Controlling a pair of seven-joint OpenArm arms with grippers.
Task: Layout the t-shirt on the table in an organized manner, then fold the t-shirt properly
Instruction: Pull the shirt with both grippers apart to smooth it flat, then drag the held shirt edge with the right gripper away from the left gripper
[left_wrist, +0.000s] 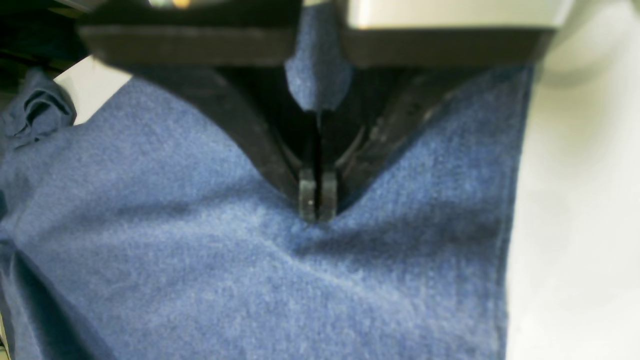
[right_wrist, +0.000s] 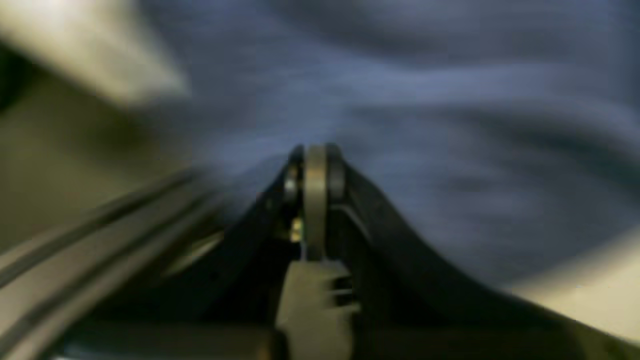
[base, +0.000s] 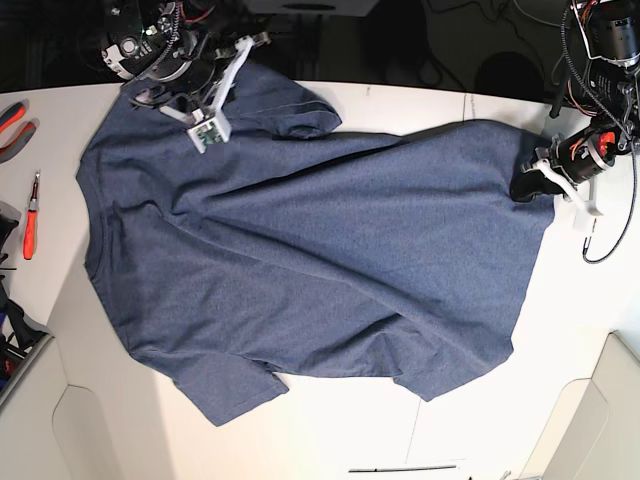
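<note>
We note the t-shirt (base: 300, 250) spread on the counter (base: 340, 430), plain side up, its long axis stretched between our two claws. The left claw (left_wrist: 317, 200) is clenched on the hem edge, and cloth fans away beyond its tips, with bare counter just beside. The right claw (right_wrist: 316, 170) sits at the shoulder by a sleeve; its view is blurred, but the tips look pressed together on fabric. The cloth between the claws is rippled, so we judge the coming move to be the right claw moving toward the left one.
</note>
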